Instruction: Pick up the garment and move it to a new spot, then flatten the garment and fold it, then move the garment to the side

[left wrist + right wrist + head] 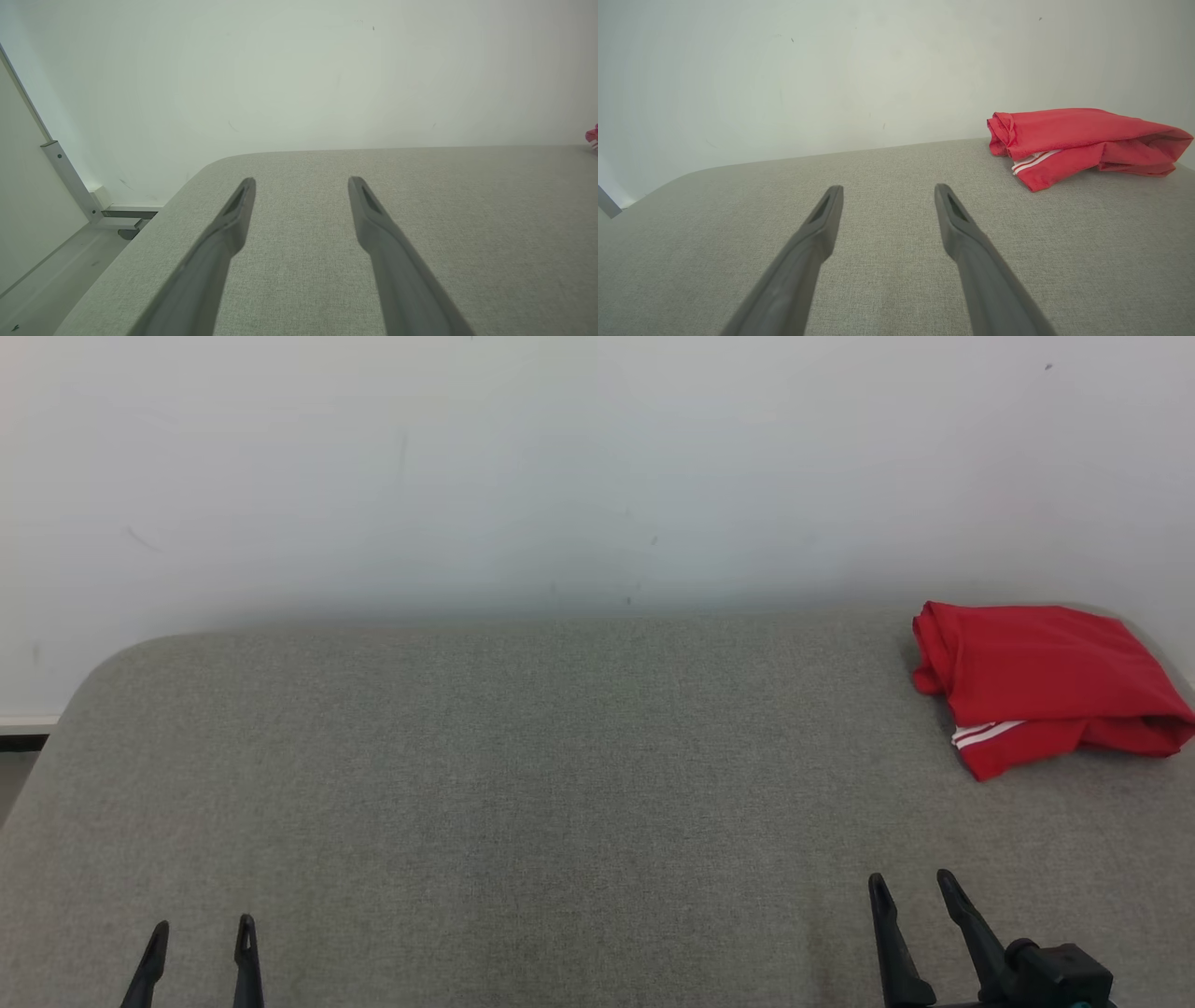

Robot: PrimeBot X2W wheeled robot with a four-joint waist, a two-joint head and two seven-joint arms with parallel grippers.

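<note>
Grey surface (523, 784), folded red garment (1041, 681) with white stripes far right; left gripper (204, 924) and right gripper (910, 876) wide-spread, empty.

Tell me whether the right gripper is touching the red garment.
No, the right gripper stands open, well apart from the red garment.

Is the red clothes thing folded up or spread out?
Folded up: the red garment lies as a small layered bundle, white stripes peeking from between layers.

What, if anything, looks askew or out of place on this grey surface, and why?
The red garment sits at the surface's far right corner, loosely folded with uneven layers and a white-striped edge poking out. Nothing looks spilled or damaged.
</note>
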